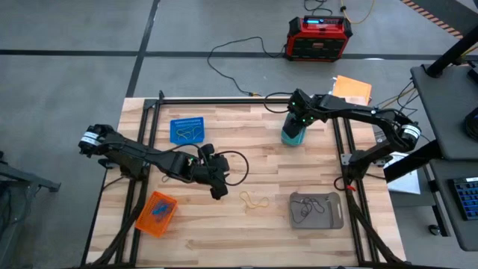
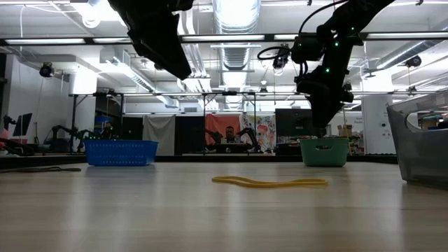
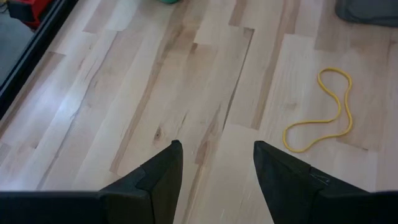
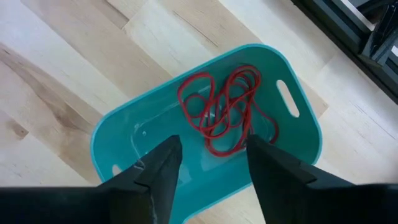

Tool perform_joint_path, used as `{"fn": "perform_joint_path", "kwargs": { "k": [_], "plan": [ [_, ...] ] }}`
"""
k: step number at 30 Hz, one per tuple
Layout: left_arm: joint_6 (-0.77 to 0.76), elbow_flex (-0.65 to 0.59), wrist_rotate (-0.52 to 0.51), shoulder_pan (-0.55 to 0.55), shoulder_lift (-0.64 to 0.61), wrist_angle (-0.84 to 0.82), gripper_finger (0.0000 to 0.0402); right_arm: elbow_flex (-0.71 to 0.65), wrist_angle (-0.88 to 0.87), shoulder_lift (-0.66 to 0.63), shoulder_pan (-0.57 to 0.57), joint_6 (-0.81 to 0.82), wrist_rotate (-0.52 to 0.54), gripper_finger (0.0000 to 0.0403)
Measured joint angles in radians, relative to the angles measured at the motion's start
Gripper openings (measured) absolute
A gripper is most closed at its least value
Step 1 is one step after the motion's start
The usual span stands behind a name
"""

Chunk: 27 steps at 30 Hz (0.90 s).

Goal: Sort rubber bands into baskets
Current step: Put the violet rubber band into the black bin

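The left hand (image 1: 217, 187) hangs above the bare wooden desk (image 1: 261, 232), its arm stretched low across from the desk's left edge. Its two dark fingers (image 3: 163, 180) stand apart with nothing between them. Just ahead of this hand and to its right, a thin yellow band (image 1: 255, 199) lies loose on the pale planks in a long, wavy loop, flat against the wood. An orange basket (image 1: 156, 213), rectangular with mesh walls, sits behind and to the left of this hand near the desk's front corner, with something blue in it too small to make out. A blue rectangular mesh basket (image 1: 187, 130) sits on the far side of the arm, with thin bands inside. Well beyond the yellow band, a wide, flat grey basket (image 1: 317, 210) with rounded corners holds a tangle of dark grey loops.

Farther off, the right hand (image 1: 298, 122) points straight down over a teal basket (image 4: 124, 140), its arm bent in from the desk's right edge. Its fingers (image 4: 155, 171) are spread apart and empty. Directly below them, inside the smooth teal plastic tub with rounded corners and slot handles, a bunch of thin red bands (image 4: 221, 112) lies tangled on the bottom.

Past the desk, on the grey floor, stands a red-and-black box (image 1: 320, 37) trailing black cables.
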Motion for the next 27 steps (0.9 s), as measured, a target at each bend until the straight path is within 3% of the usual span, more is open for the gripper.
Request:
{"fn": "perform_joint_path", "kwargs": {
  "k": [15, 23, 27],
  "plan": [
    [-0.026, 0.000, -0.002, 0.000, 0.002, 0.025, 0.0181, 0.053, 0.016, -0.064, 0.022, -0.001, 0.002, 0.0185],
    [-0.056, 0.000, -0.038, 0.000, 0.007, 0.047, 0.0181, 0.054, 0.050, -0.140, 0.168, 0.017, 0.021, 0.0185],
    [-0.074, 0.000, -0.050, 0.000, 0.016, 0.046, 0.0181, 0.053, 0.082, -0.170, 0.275, 0.016, 0.089, 0.0185]
  ]
}}
